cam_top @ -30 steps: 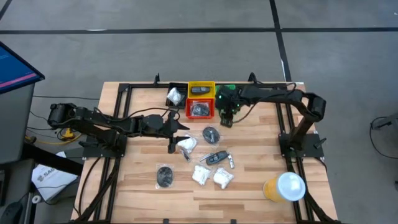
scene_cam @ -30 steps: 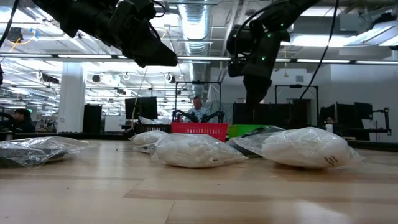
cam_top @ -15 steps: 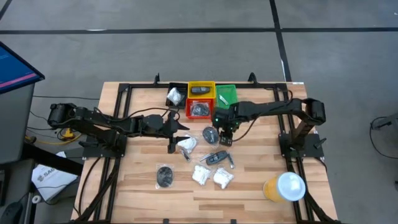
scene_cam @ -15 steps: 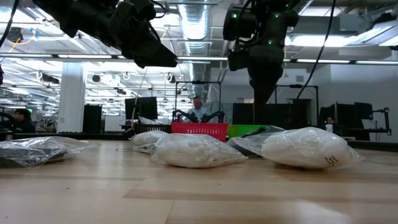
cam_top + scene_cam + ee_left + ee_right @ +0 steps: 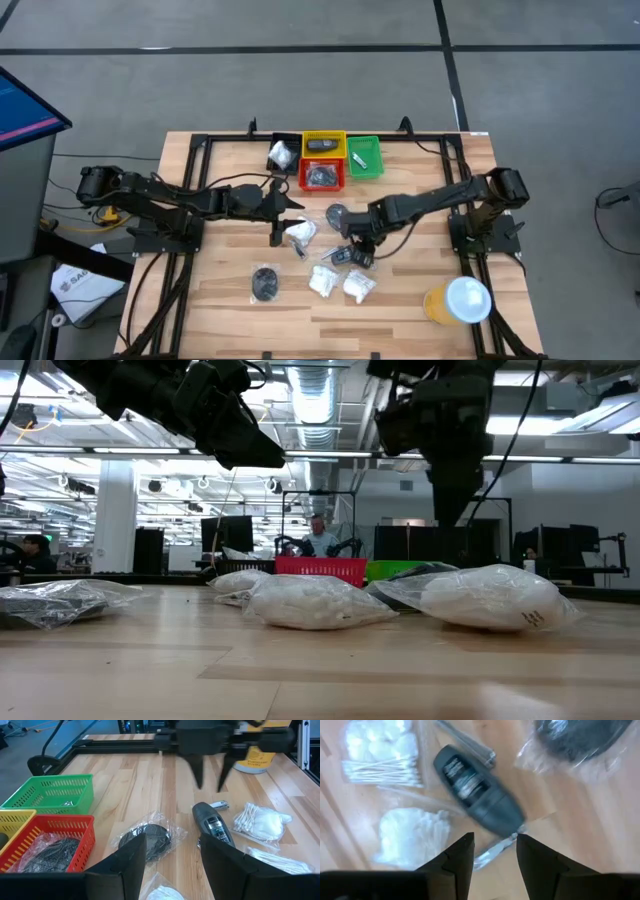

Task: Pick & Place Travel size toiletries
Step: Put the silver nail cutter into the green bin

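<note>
Black and oblong, the toiletry piece (image 5: 479, 789) lay slantwise on the table (image 5: 200, 290), right under the right gripper (image 5: 494, 851), whose fingers were spread apart with nothing held. The left gripper (image 5: 172, 857) waited farther off, released too.

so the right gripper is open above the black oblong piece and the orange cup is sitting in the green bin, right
Not quite. The right gripper is open above the black oblong piece, but the orange cup is not in the green bin. The high view shows it standing on the table near the right front corner, far from the bins.
</note>
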Action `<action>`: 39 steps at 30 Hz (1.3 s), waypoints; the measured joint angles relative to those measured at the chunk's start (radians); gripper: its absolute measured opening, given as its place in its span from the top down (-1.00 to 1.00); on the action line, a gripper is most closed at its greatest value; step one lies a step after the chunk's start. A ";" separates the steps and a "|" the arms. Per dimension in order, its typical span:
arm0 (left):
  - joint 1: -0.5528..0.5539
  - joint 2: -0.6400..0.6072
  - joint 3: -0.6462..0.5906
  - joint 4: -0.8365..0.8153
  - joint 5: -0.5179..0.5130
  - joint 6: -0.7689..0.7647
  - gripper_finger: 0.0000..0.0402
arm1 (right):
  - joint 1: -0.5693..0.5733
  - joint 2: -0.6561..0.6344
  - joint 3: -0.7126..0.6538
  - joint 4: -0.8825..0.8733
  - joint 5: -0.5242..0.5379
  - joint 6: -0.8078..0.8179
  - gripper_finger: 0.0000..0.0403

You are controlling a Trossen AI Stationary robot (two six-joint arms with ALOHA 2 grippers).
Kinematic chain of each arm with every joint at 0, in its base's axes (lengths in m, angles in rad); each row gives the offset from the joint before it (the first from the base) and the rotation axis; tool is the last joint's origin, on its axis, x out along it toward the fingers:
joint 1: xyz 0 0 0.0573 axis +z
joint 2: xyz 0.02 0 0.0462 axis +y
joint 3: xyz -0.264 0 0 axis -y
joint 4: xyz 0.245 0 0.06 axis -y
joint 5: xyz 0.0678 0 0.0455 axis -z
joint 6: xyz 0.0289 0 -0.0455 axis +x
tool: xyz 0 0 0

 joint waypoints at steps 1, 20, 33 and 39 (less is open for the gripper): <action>0.000 0.000 0.000 0.000 0.000 0.000 0.12 | 0.018 0.000 0.000 0.001 0.018 0.041 0.31; 0.000 0.000 0.000 0.004 0.000 0.000 0.12 | 0.206 0.056 -0.090 -0.002 0.194 0.474 0.21; 0.000 0.000 0.000 0.009 0.000 0.000 0.12 | 0.206 0.073 -0.123 0.067 0.221 0.511 0.07; 0.000 0.000 0.000 0.008 0.000 0.000 0.12 | 0.206 0.119 -0.118 0.091 0.221 0.513 0.06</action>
